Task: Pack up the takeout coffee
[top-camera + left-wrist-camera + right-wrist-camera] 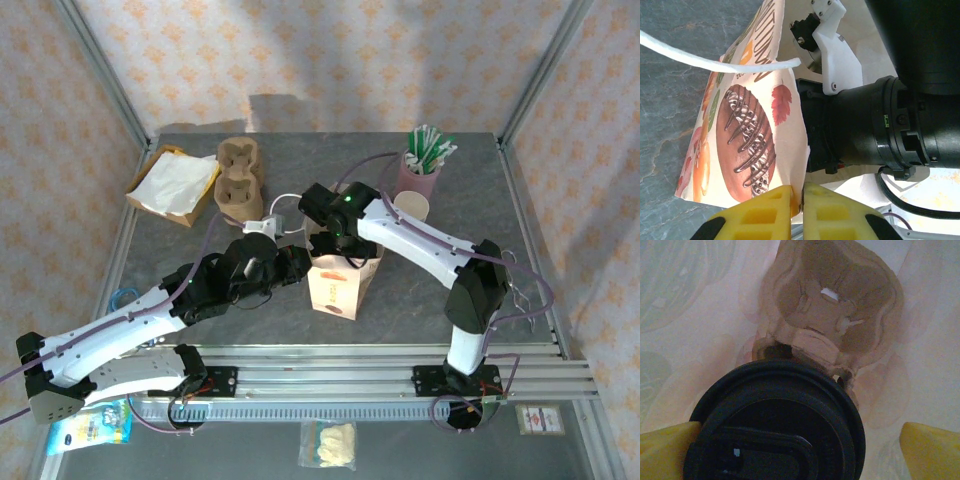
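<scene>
Yellow on printed paper: pinching the left rim of the paper bag with the left gripper, pressing its pads together on the sheet. Reaching down through the bag's open mouth with the right gripper, spreading its fingers wide to either side of the takeout coffee, nearing the lid's rim with one pad, clearing it with the other. Finding the coffee inside the bag, overlapping with its black lid a pulp carrier lying on the bag's floor; not telling whether seated in a well. Crowding the bag's mouth with the right wrist, leaving little slack against the paper walls. Leaving bare grey stone-look table in front of the bag and to its right. Sharing that surface with stacked pulp trays and a cardboard box behind the bag to the left, with a pink cup of straws and white paper cups behind it to the right. Working inside patterned walls.
</scene>
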Available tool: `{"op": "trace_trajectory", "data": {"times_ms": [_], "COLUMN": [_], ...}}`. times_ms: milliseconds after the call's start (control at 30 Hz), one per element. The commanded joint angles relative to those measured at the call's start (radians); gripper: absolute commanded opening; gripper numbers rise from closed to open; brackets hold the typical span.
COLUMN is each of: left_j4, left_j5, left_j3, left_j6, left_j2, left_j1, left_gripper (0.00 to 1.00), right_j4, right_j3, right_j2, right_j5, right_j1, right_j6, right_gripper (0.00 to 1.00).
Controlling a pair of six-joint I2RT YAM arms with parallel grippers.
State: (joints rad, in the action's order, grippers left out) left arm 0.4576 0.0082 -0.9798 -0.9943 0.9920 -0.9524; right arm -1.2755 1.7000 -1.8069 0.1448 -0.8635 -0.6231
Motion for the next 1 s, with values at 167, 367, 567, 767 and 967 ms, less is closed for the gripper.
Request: {"op": "trace_trajectory", "data": {"times_ms": [167, 367, 567, 767, 967], "left_j4": [0.02, 0.026, 0.044, 0.063, 0.104], "left_j5": [-0.04, -0.063, -0.071, -0.073, -0.087], "left_j3": [0.0, -0.002, 0.002, -0.015, -0.094], "left_j6": [0.036, 0.044, 0.049, 0.044, 0.056], "left_j2": [-0.002, -0.001, -0.007, -0.009, 0.013], "left_j1": [-0.023, -0.043, -0.048, -0.047, -0.046], "left_gripper": [0.01, 0.0, 0.0, 0.0, 0.0], "right_j4": [-0.001, -0.023, -0.027, -0.022, -0.033], "right_j3": [0.037, 0.062, 0.095, 0.102, 0.116], "right_j2": [0.004, -0.01, -0.002, 0.001, -0.013], "right_j5": [-0.041, -0.038, -0.017, 0.019, 0.016], "right_j1": [0.012, 0.026, 0.038, 0.041, 0.027], "right_j6": [-0.04, -0.063, -0.079, -0.06, -0.018], "right_gripper": [1.0, 1.0, 1.0, 1.0, 1.0]}}
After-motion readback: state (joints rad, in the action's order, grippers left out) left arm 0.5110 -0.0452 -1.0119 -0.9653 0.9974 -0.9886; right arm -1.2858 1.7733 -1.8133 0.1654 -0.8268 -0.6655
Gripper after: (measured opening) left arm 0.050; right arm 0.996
